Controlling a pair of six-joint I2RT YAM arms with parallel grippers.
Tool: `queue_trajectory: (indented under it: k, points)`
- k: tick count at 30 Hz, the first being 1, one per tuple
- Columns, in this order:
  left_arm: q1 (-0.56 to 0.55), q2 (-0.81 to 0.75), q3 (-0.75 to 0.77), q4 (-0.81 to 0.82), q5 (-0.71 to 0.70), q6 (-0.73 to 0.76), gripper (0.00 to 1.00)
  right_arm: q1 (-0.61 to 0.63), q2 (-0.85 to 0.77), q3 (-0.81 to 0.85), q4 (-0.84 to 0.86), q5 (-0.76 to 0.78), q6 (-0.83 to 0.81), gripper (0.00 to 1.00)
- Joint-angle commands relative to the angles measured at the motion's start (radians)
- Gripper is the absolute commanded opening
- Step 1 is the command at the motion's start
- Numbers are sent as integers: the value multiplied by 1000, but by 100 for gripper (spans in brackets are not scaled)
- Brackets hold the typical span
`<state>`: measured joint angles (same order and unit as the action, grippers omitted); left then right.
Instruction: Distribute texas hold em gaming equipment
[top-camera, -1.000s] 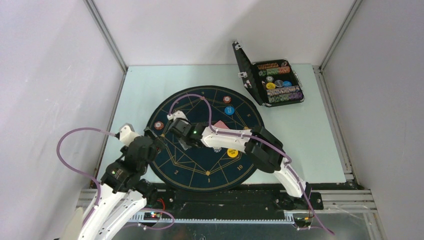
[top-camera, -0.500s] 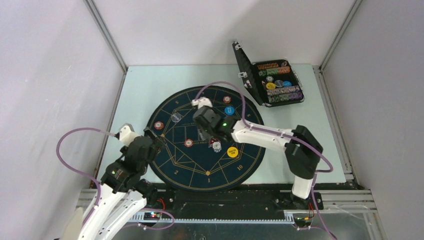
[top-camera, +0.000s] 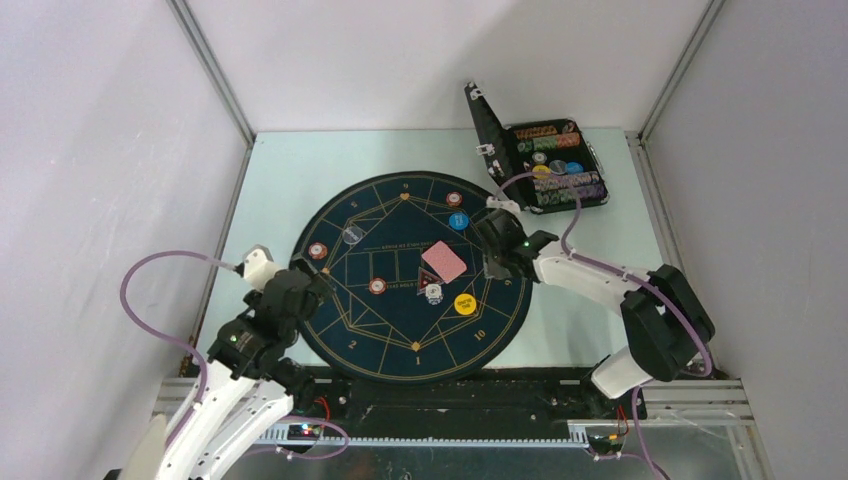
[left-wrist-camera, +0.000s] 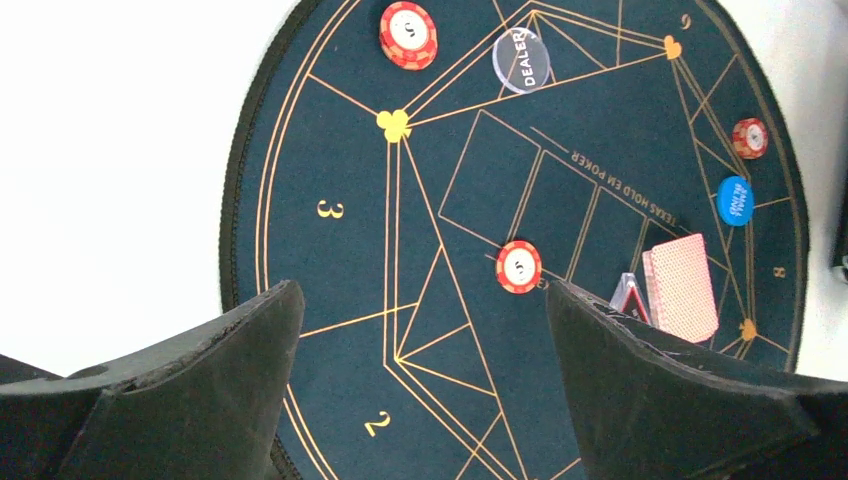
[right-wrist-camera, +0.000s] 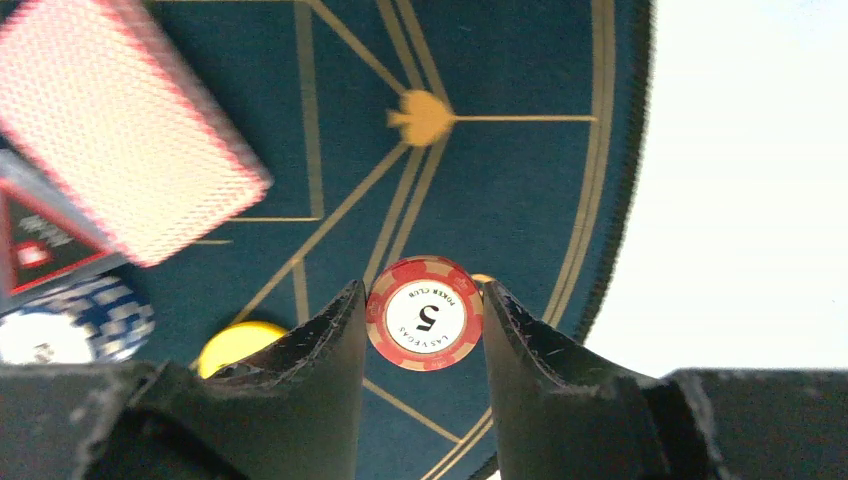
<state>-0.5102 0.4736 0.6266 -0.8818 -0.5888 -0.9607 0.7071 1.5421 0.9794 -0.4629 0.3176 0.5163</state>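
One red chip (right-wrist-camera: 425, 315), clamped in right hand (right-wrist-camera: 420, 292)

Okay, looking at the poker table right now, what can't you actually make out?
Top view: right end effector hides its own fingertips; its red chip shows only in the right wrist view.
Top view: black case contents too small to read.
Right wrist view: card deck blurred, cut by the top-left edge.

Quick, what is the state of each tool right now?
Left tool: open, holding nothing.
Right tool: closed on a red chip.
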Motion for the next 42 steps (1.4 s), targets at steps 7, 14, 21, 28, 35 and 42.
queue_trajectory:
  k: [7,14,21,28,35,42]
  points:
    - [-1,41,-1,23,-21,-8,98,-125,57,-77,160,-16,17,0]
    - [-1,26,-3,12,-30,-16,98,-141,107,-78,124,-3,50,19]
    - [-1,20,8,-2,-27,-13,98,-137,16,-41,97,-24,57,90]
    - [-1,-6,12,-9,-19,-13,98,11,-86,41,154,-75,-44,100]
    - [-1,-23,7,-19,-23,-20,98,282,202,310,228,-158,-177,99]
    - [-1,-32,2,-30,-26,-27,98,378,522,661,109,-141,-222,89]
